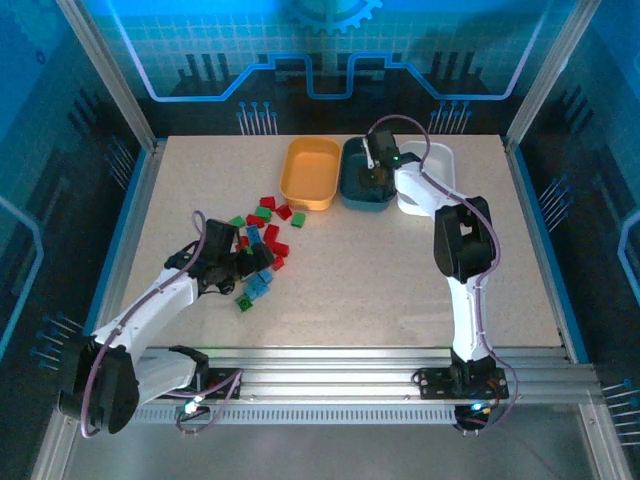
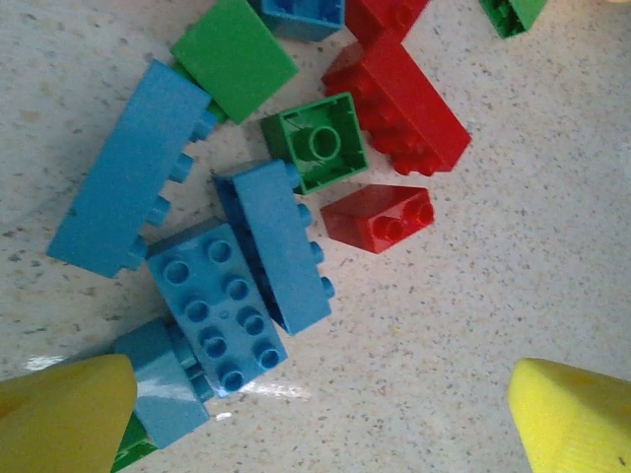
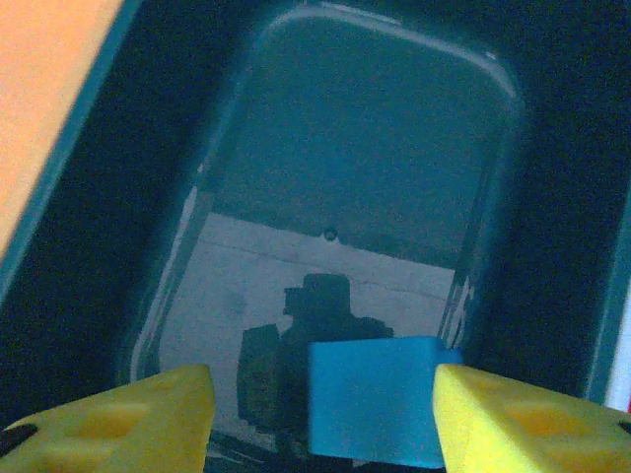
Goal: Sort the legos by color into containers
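My left gripper (image 2: 320, 419): jaws spread wide, nothing held, low over the legos (image 2: 246, 197) on the table (image 2: 473, 286). My right gripper (image 3: 325, 419): above the teal bin (image 3: 246, 118), jaws parted, blue brick (image 3: 375, 399) loose between them.

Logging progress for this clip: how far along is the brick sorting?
Done: little that I can see; the teal bin looks bare inside. In hand: a blue brick between the parted fingers of the right hand, over that bin and apparently about to drop. Remaining: the red, green and blue pile on the table, under the open left hand.
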